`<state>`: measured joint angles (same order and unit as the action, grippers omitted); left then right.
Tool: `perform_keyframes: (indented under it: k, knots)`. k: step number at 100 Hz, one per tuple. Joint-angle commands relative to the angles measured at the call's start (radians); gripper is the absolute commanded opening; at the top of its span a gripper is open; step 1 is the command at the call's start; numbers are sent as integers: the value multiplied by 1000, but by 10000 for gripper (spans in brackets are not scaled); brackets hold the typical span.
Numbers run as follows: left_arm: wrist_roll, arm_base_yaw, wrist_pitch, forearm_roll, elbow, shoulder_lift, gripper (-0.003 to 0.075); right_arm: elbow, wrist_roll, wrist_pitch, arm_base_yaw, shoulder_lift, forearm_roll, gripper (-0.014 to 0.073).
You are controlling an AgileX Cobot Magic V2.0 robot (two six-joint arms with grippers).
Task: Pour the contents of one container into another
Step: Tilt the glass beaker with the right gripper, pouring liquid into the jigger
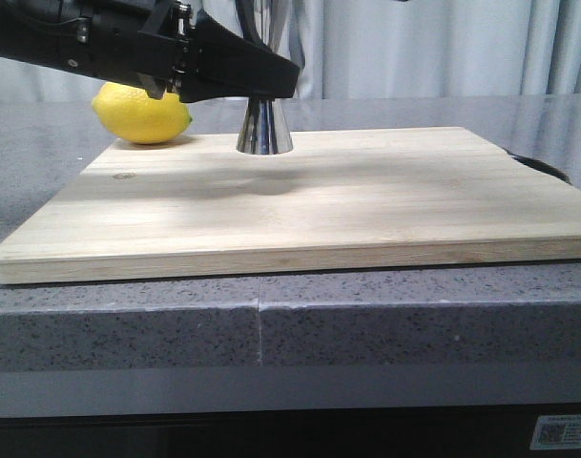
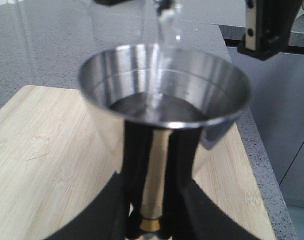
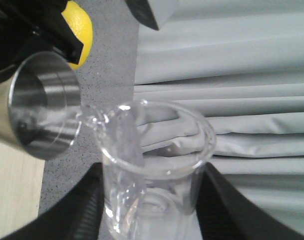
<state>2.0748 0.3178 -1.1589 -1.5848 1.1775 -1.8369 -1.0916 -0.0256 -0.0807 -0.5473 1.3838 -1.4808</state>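
**Mid-pour over the board's far edge**

Near the far edge of the cutting board (image 1: 300, 200) in the front view, we see one steel jigger (image 1: 264, 129), its base above the wood, the left gripper (image 1: 257, 76) across its waist. One lemon (image 1: 142, 113) lies off the far left corner.

From the left wrist, fingers (image 2: 109, 210) clamp the jigger's gold-banded waist (image 2: 152, 222); polished steel looks slippery, so the waist seems the surest hold.

From the right wrist, the right gripper (image 3: 149, 195) clasps one tilted glass beaker (image 3: 152, 165), lip at the jigger's rim: fragile, wet, best held mid-wall.
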Motion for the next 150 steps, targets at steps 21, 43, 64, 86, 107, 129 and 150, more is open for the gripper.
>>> perform_keyframes:
  k: [21,43,64,86,107,129,150]
  knots:
    - [-6,10,-94,-73,30,57,-19,-39,0,0,-1,-30,-31,38]
    - [-6,10,-94,-73,30,57,-19,-39,0,0,-1,-30,-69,38]
    - [-6,10,-94,-73,30,57,-19,-39,0,0,-1,-30,-91,38]
    - [-6,10,-94,-73,30,57,-19,-39,0,2,-1,-30,-119,38]
    - [-6,10,-94,-73,30,57,-19,-39,0,4,-1,-30,-147,38]
    - [-6,10,-94,-73,30,57,-19,-39,0,4,-1,-30,-162,38]
    - [-6,10,-94,-73,30,57,-19,-39,0,7,-1,-30,-170,38]
